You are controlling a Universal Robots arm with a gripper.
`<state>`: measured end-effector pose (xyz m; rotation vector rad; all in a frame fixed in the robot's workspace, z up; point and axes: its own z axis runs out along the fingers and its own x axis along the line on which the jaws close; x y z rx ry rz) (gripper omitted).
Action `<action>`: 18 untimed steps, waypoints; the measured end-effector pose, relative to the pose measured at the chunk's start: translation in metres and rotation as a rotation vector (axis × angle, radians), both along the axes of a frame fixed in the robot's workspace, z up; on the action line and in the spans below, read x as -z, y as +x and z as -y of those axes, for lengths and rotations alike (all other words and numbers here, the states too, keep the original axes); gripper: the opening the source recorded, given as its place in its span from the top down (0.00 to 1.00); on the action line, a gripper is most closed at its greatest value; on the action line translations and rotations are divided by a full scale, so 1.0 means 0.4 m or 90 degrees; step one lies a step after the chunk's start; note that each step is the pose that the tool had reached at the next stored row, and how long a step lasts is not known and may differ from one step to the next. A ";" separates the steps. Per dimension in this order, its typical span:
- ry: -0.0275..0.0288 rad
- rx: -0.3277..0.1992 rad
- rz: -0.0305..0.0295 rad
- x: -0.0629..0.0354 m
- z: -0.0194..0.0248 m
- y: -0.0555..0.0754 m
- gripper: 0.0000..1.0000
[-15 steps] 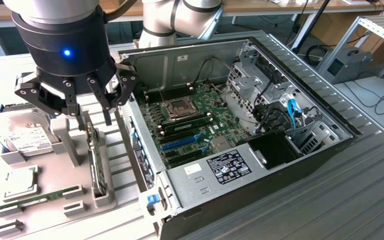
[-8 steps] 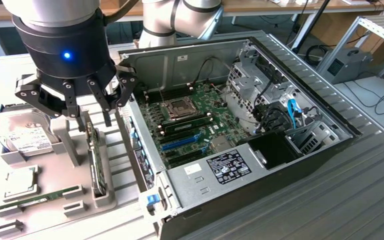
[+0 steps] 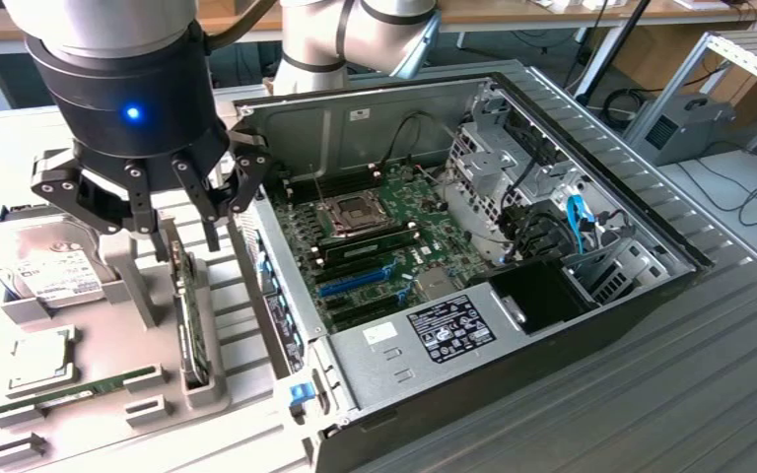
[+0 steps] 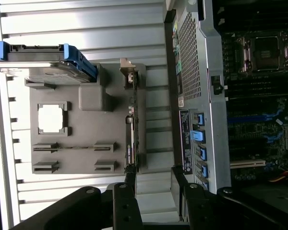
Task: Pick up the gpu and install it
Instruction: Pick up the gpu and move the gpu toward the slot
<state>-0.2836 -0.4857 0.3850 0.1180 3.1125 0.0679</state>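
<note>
Here's the gripper (image 3: 188, 244), hanging low over the grey holder (image 3: 129, 286) on the exterior view's left, fingers partly open and closed on nothing. Right beneath it is the gpu (image 3: 192, 330), standing on its long edge in a narrow slot along the holder's right side, the side closest to the open computer case (image 3: 589, 296). The gripper is over the near end of the card, and the card sits untouched in its slot.

From the wrist, the gpu (image 4: 131, 129) shows edge-on as a thin dark strip, its silver bracket (image 4: 128, 72) at the end away from the gripper (image 4: 152, 184). One black finger (image 4: 129, 182) lines up with the card's closer end, while the other is out towards the case wall (image 4: 197, 72).

The hard drive (image 3: 36, 261) lies at the holder's left, white label up. Nearer the camera sit a square processor (image 3: 43, 360) and a slim green memory stick (image 3: 83, 387).

The case lies on its side with the panel off, and the motherboard (image 3: 378, 236) is fully exposed with blue expansion slots (image 3: 352, 281) at its near-left part
</note>
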 end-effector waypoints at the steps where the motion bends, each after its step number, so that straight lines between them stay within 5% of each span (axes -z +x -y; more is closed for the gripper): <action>1: 0.0000 0.000 0.0000 0.001 0.000 0.000 0.58; 18: 0.0000 0.000 0.0000 0.016 0.000 0.000 0.58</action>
